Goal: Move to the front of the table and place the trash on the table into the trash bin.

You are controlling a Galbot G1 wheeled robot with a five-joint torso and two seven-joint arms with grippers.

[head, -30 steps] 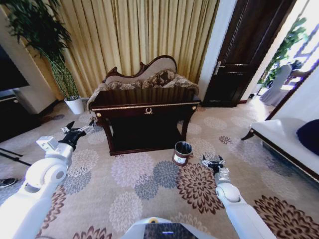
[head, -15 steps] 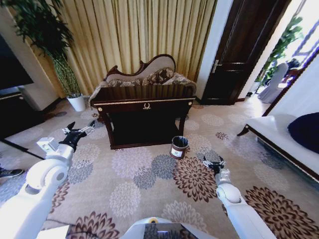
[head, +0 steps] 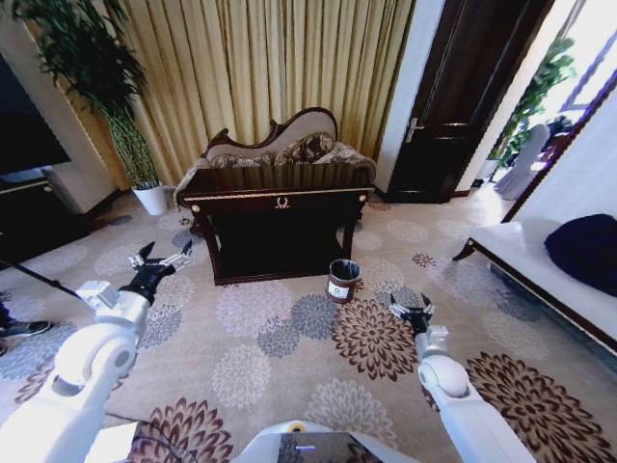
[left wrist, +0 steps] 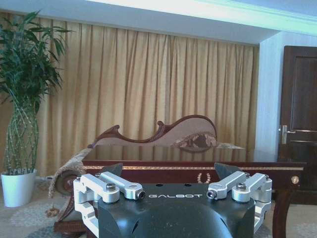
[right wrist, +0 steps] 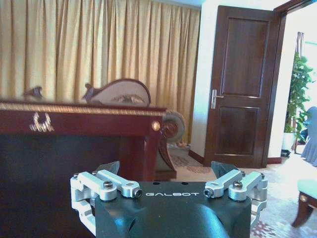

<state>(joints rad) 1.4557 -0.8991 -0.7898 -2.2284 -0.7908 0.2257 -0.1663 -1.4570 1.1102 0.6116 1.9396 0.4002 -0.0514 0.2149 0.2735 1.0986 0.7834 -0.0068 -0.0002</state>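
The robot is out on the flowery carpet, well away from the work. Its left gripper [head: 166, 260] is held up level at about 9 o'clock with its fingers spread wide and nothing in them. Its right gripper [head: 412, 314] is at about 4 o'clock, fingers spread too, also holding nothing.

A bit farther, near the middle, the small round dark-brown trash bin with pale bands and a white label [head: 338, 281] stands on the carpet, just in front of the table's right leg. The right gripper is near it. If the robot drives straight in, that arm or the base could bump the bin and tip it over.

Farther, at 12 o'clock, is the long dark-brown shiny wooden table with a gold emblem [head: 281, 196]. I cannot see the trash on its top from here. Driving too far could knock the table.
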